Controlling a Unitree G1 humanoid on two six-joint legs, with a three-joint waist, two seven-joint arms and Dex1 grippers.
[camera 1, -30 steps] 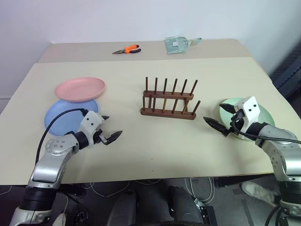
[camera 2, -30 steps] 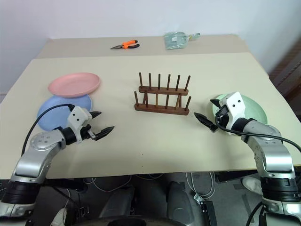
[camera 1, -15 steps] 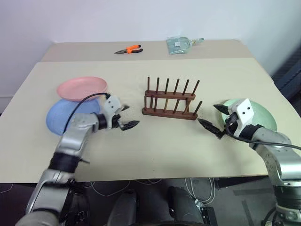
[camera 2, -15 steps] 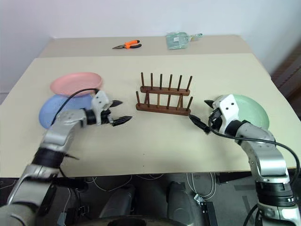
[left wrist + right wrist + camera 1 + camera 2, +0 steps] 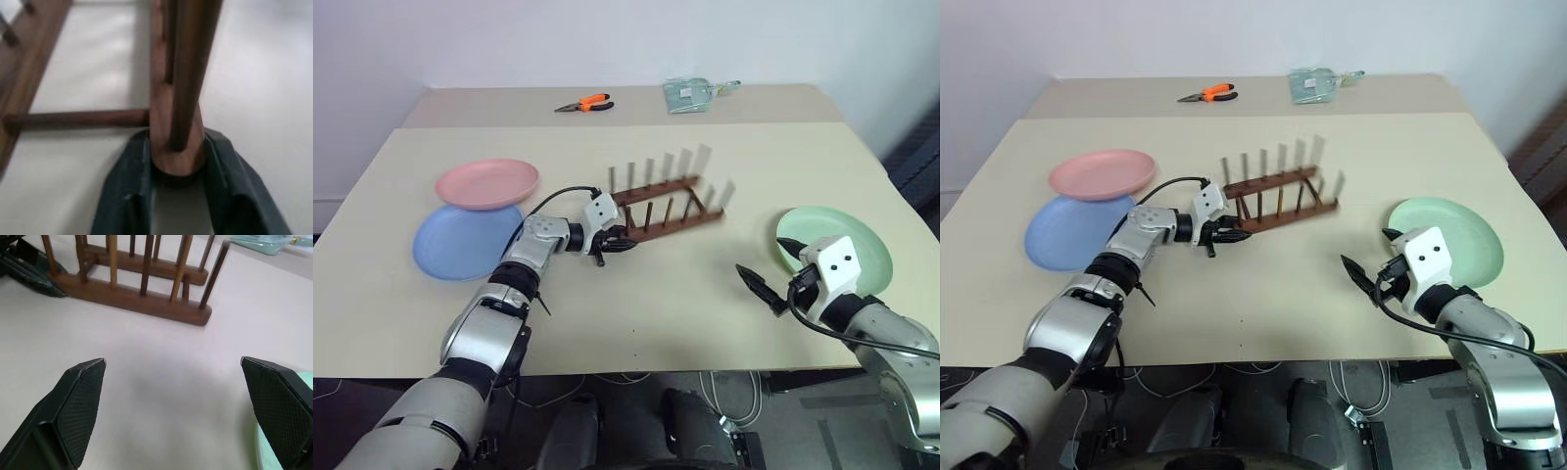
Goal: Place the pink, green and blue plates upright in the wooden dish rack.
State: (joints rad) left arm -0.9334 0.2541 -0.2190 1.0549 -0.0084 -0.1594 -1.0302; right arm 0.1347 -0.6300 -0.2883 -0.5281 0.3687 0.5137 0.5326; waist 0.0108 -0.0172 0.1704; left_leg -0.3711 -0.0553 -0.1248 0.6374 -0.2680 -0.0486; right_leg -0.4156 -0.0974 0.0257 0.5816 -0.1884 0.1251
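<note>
Contact is being made at the near-left corner of the wooden dish rack (image 5: 661, 204): the left end effector (image 5: 615, 242) is being closed on the end of the front rail, and in the left wrist view the two dark fingers (image 5: 128, 196) are being pressed against either side of that rail end, with a peg rising between them. From this end effector the rack's long axis is being run away and toward the right, so the rest of the rack is being kept beyond the fingertips rather than beside them. The pegs are being rendered as pale streaks, which suggests the rack is being dragged or turned; whether it is being lifted cannot be told.

The right end effector (image 5: 762, 284) is being held fully open and empty above the counter (image 5: 705, 323), well apart from the rack, which is being seen ahead of its spread fingers (image 5: 78, 404) in the right wrist view. The green plate (image 5: 847, 240) is being left flat just beside this end effector, on its outer side, so the right arm is judged the nearer one for it. The pink plate (image 5: 486, 182) and the blue plate (image 5: 460, 243) are being left behind the left end effector, on its outer side, the pink one appearing to overlap the blue one's far edge.

Counted: one rack, three plates, none yet stood between the pegs.
</note>
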